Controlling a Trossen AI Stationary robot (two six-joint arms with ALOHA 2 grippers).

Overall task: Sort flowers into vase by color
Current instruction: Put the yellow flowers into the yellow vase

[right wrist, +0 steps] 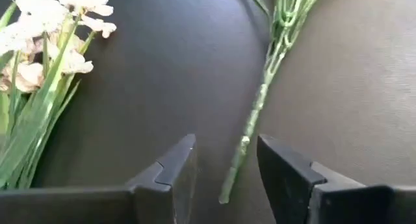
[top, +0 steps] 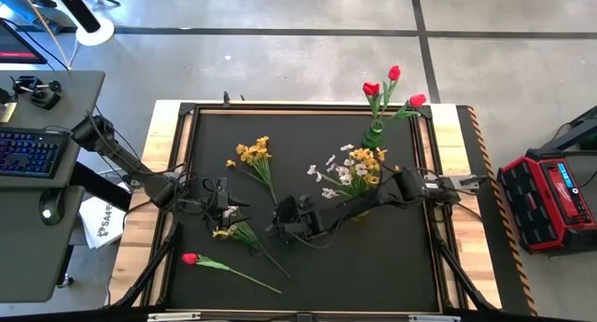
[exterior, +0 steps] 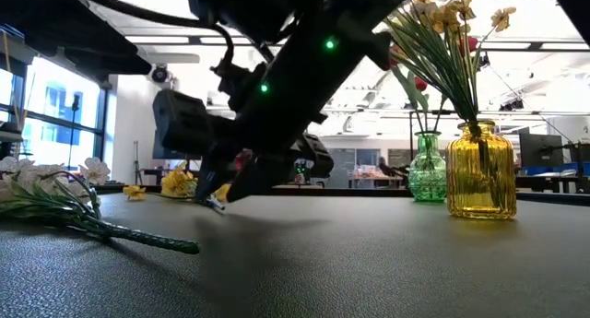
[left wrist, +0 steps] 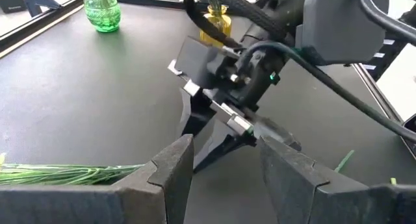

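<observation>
Two claws mid-mat, right claw [right wrist: 224, 169] parted astride green stem [right wrist: 250, 130] (unheld), left claw [left wrist: 224, 169] wide — loose flowers around.

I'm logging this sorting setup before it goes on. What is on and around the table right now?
Green vase: one, far side of the mat, holding three red flowers.
Yellow vase: one, beside the green vase, holding yellow and white flowers.
White flowers: some in the yellow vase, others lying by the left end effector.
Loose yellow flowers: one bunch lying left of centre; another lying by the left end effector.
Loose red flower: one, lying near the front left.
Mat: one, black, covering the table.
Keyboard: one, on the side desk at left.
Red case: one, on the floor at right.
Left end effector: open, low over the mat.
Right end effector: open, straddling a green stem.
</observation>
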